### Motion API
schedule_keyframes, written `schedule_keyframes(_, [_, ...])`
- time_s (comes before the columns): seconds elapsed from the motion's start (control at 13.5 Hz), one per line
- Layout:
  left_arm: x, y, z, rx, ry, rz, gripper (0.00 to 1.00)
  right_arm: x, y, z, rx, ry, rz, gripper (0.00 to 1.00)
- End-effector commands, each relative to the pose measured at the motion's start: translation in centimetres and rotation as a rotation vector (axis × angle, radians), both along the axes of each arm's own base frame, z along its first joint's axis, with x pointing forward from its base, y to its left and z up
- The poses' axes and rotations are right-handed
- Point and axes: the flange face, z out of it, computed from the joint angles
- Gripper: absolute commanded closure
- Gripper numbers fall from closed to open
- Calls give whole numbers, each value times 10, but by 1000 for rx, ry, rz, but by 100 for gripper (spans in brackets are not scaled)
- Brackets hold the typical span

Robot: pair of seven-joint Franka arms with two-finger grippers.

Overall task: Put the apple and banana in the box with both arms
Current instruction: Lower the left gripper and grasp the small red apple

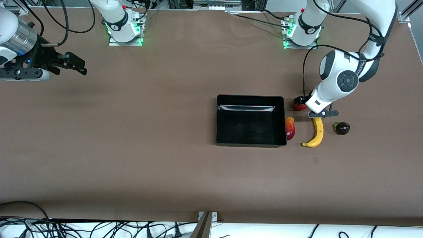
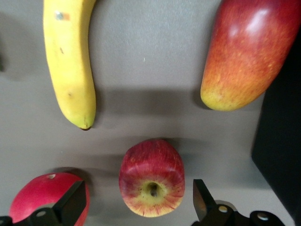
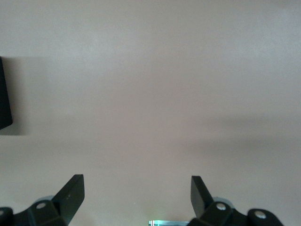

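Left wrist view: the left hand (image 2: 136, 207) hangs spread over the apple (image 2: 151, 177), on the counter (image 1: 132, 148) beside the box (image 1: 250, 140). It's firm, smooth (roll-prone); pinch its widest sides. The right hand (image 3: 136, 197) waits, spread.

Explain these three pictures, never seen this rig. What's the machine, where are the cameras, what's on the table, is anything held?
Two white robot arms are bolted along one edge of a brown table. The wide picture comes from a high camera facing them; the other two come from a camera on each arm's wrist.

On the table lies a black box, with nothing in it. Toward the left arm's end lie a mango against the box wall, a banana, a dark fruit and a red fruit.

The left gripper is open, above the apple, which rests on the table below the fingers, not yet pinched. In the wide picture the arm hides that apple.

The right gripper waits, open, over bare table at its own end. Nothing is held.
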Motion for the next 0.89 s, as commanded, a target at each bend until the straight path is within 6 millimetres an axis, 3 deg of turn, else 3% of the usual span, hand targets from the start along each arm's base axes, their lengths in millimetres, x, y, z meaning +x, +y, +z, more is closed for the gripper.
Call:
schedule_keyframes(0.0, [-12,-4,-28,-4,-43,-1,0,2,-3,1,-37,-23,17,0])
schedule_keyframes(0.15, [-13,-2,-38,-6,-34,2,0,5,-4,0,-54,-29,8,0])
schedule_keyframes(0.22, [-13,-3,-38,-5,-36,5,12,9,-4,2,-54,-34,8,0])
schedule_keyframes(0.37, [-13,-5,-38,-7,-32,11,47,14,-4,7,-54,-48,6,0])
schedule_keyframes(0.44, [-12,-6,-35,-6,-34,11,67,19,-7,0,-49,-39,-2,0])
schedule_keyframes(0.52, [-9,-1,-32,-8,-40,13,80,25,-8,-4,-53,-43,-2,0])
schedule_keyframes(0.67, [7,-1,-4,-4,-56,9,89,28,-6,2,-56,-74,1,0])
schedule_keyframes(0.81, [31,-3,33,7,-20,4,89,28,-6,3,-55,-77,0,0])
